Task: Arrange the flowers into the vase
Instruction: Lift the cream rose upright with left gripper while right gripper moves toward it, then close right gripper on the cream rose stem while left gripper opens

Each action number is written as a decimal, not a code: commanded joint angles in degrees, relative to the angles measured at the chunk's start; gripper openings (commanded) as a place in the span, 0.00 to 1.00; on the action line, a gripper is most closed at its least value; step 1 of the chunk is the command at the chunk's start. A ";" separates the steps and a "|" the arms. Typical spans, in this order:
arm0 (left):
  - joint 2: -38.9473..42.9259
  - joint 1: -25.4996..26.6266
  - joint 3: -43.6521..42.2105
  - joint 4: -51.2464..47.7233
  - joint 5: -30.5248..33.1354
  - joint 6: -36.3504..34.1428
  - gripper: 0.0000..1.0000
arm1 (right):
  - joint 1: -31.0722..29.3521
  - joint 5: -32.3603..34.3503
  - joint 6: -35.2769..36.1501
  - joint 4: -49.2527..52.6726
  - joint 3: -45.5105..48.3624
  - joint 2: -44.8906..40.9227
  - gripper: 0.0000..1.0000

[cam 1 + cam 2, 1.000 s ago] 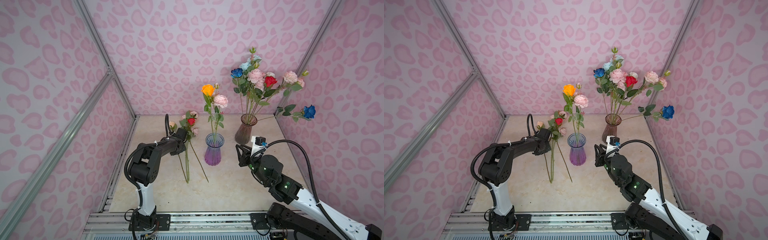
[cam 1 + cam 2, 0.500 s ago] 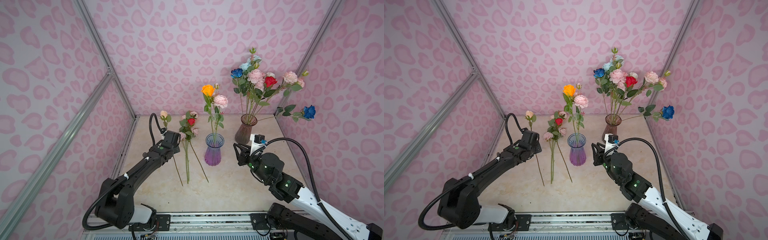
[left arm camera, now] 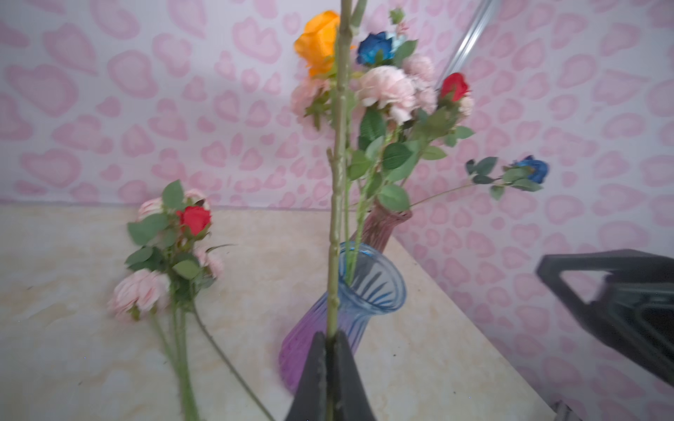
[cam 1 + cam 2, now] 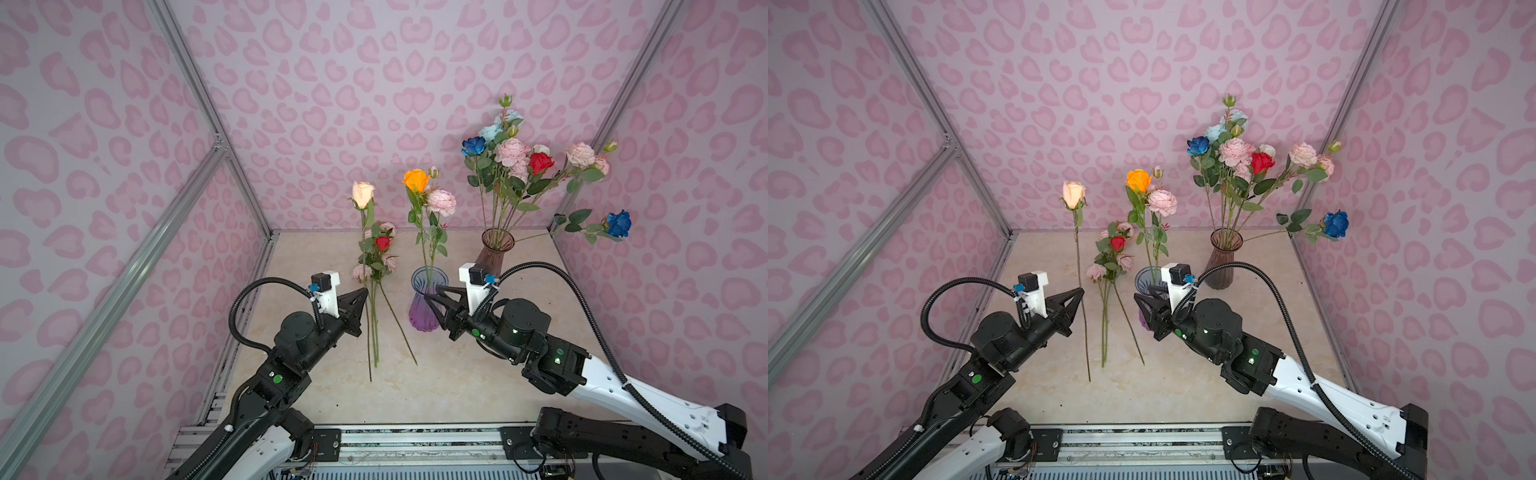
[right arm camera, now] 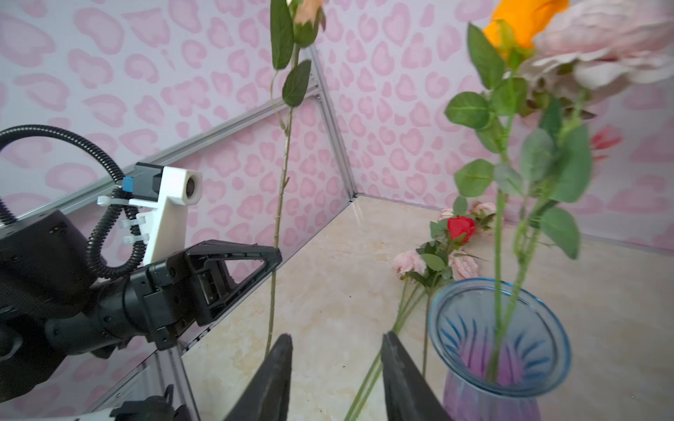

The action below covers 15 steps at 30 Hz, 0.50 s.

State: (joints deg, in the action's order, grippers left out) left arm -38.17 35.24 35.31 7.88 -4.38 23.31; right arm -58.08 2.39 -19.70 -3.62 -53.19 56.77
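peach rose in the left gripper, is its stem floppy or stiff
Probably fairly stiff: the peach rose stands straight above the left gripper, no droop. Its thin stem could pivot in the grip, with the head far above.

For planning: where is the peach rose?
In both top views, the peach rose stands upright in the left gripper, left of the blue-rimmed glass vase.

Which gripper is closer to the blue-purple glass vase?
Right. The right gripper is beside the blue-purple glass vase; the left gripper, holding a peach rose, is left of the lying flowers.
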 commanded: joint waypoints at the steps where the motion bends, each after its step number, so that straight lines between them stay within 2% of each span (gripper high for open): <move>1: -0.10 3.73 0.58 6.47 -3.24 -0.23 0.03 | -0.77 -4.66 0.43 -4.30 -2.75 3.13 0.45; 7: -0.32 11.99 1.98 6.28 1.27 -2.97 0.03 | -2.82 -4.96 0.07 -6.07 -6.61 7.26 0.48; 11: -1.08 13.08 2.46 6.66 1.49 -3.43 0.03 | -2.82 -7.49 -1.41 -7.72 -7.28 8.92 0.48; 15: -2.09 13.77 2.59 7.22 1.66 -3.62 0.03 | -2.88 -7.77 -2.85 -9.82 -7.11 10.02 0.43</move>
State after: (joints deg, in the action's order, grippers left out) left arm -40.01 48.75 37.34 12.05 -3.31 20.80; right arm -60.86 -4.16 -21.39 -9.80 -60.27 66.30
